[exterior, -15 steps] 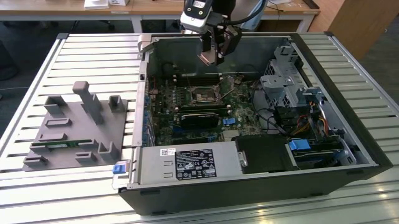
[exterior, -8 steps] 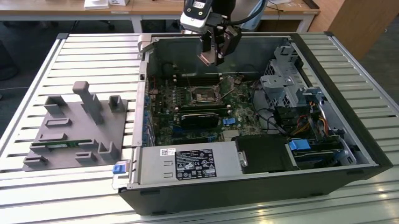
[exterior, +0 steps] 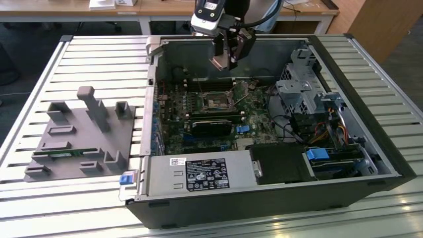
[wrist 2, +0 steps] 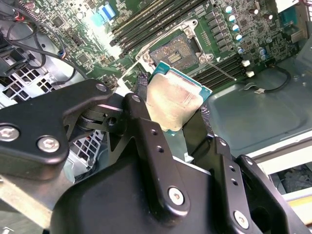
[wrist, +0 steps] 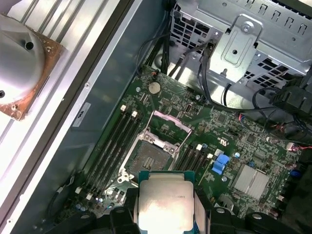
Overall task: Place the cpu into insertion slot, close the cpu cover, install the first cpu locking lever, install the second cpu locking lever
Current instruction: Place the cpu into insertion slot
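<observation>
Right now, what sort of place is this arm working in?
Probably a lab or workshop bench: an open computer case lies on a slatted metal table, a grey holder fixture sits beside it, and wooden desks stand behind. The jaws hold the cpu above the case.

I counted one cpu (wrist: 165,202), one insertion slot (wrist: 153,156), and one cpu cover (wrist: 171,121) raised at that slot's far edge. There were two banks of memory slots (wrist: 114,141), one on each side of the insertion slot. Beyond the cover lay one coin cell (wrist: 154,87). Past the shorter bank I saw one blue connector (wrist: 220,163) and one finned heatsink (wrist: 250,183).
</observation>
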`<state>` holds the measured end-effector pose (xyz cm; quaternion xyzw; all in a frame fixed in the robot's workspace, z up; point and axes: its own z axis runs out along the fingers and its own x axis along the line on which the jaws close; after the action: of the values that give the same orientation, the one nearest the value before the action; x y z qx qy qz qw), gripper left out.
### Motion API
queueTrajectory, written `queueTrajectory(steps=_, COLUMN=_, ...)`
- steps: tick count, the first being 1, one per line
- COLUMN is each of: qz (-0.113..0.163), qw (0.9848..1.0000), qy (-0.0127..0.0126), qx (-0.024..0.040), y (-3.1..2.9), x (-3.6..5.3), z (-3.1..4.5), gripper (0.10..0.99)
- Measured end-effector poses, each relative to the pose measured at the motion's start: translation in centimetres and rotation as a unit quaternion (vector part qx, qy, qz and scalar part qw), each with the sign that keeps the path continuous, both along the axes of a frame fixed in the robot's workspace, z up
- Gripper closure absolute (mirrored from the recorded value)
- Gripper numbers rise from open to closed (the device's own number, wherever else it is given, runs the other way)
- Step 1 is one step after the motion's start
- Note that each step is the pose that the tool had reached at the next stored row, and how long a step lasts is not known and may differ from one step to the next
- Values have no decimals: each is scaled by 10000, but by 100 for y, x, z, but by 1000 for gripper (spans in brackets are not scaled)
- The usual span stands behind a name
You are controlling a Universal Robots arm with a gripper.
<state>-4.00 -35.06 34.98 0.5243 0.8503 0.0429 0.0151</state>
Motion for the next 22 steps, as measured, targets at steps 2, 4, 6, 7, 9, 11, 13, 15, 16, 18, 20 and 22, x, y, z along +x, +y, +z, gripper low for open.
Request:
queueTrajectory(steps=2, qz=-5, qw=10000, qy=0, qx=0, y=0, x=-1, z=-6, gripper=545)
queueTrajectory(steps=4, qz=-11, qw=10000, qy=0, qx=-5, y=0, x=-3, z=-16, gripper=545)
queueTrajectory(steps=6, qz=-18, qw=10000, qy=0, qx=-37, y=0, x=-4, z=-38, gripper=545)
queueTrajectory(steps=7, qz=-54, qw=10000, qy=0, qx=-39, y=0, x=-5, z=-49, gripper=545)
queueTrajectory(steps=9, qz=-236, qw=9997, qy=1, qx=-40, y=0, x=-4, z=-65, gripper=545)
queueTrajectory(steps=11, qz=-416, qw=9991, qy=2, qx=-40, y=0, x=-5, z=-80, gripper=545)
queueTrajectory(steps=13, qz=-595, qw=9982, qy=3, qx=-40, y=0, x=-4, z=-93, gripper=545)
queueTrajectory(steps=15, qz=-780, qw=9969, qy=3, qx=-40, y=0, x=-5, z=-104, gripper=545)
queueTrajectory(steps=16, qz=-870, qw=9962, qy=4, qx=-40, y=0, x=-5, z=-108, gripper=545)
queueTrajectory(steps=18, qz=-1007, qw=9949, qy=4, qx=-40, y=0, x=-8, z=-115, gripper=545)
queueTrajectory(steps=20, qz=-1071, qw=9942, qy=4, qx=-39, y=0, x=-12, z=-124, gripper=545)
queueTrajectory(steps=22, qz=-1109, qw=9938, qy=5, qx=-39, y=0, x=-15, z=-131, gripper=545)
